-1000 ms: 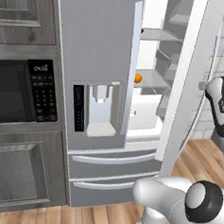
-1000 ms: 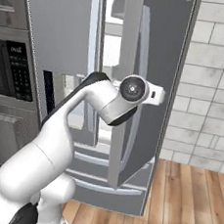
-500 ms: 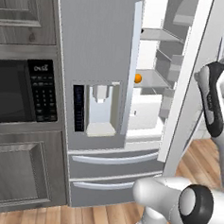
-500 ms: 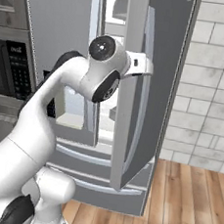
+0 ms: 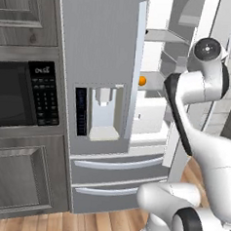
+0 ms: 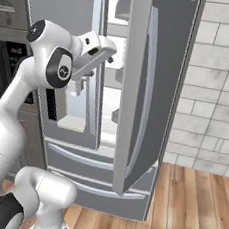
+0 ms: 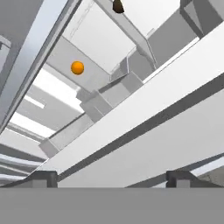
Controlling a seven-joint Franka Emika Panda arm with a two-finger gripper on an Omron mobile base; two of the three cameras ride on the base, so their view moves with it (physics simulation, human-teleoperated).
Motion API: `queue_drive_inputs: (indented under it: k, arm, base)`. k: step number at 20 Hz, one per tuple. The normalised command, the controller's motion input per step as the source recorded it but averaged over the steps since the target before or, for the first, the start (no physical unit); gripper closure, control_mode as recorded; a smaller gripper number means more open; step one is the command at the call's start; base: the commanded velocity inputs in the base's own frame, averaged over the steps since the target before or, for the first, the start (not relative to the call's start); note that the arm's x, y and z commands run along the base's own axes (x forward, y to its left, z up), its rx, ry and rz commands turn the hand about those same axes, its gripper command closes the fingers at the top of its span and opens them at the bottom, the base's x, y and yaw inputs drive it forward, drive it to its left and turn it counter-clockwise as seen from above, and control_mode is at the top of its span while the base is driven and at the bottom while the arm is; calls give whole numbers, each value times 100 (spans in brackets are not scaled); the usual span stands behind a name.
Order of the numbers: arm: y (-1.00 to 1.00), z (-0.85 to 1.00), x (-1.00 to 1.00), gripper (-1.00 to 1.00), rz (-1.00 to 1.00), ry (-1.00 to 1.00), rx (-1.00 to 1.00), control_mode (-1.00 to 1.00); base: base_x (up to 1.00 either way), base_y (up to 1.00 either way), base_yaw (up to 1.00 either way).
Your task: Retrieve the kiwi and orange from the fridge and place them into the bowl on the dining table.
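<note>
**A:** White links of your arm fold up in front of the fridge [image 5: 101, 63]. The elbow sits high by the open right door [image 6: 154, 91], and the hand points into the gap between the doors. Your gripper [image 7: 111, 177] is spread wide with nothing between the tips.

**B:** Where is the fruit?

**A:** Look at the left base view: the orange [image 5: 142, 80] rests on a shelf just past the edge of the closed left door. The hand view, rolled over, shows the same orange well beyond the door edge, plus a small dark shape that may be the kiwi [image 7: 117, 6] further in. The right base view gives you the wrist beside the door.
</note>
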Motion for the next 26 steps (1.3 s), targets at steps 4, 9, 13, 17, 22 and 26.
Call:
queue_drive_inputs:
  k: [4,9,13,17,22,26]
  arm:
    - [38,-7,2,-100,0,0,-32,-100]
    - [1,-9,22,-100,0,7,-18,-100]
    - [-2,-17,45,-100,0,14,-11,-100]
    - [-2,-15,49,-100,0,6,-5,-100]
    - [-17,-7,39,-100,0,2,-3,-100]
    - [-54,-4,14,-100,-5,2,-2,-100]
  base:
    - [0,0,0]
    - [0,0,0]
    - [0,0,0]
    - [0,0,0]
    - [0,0,0]
    - [0,0,0]
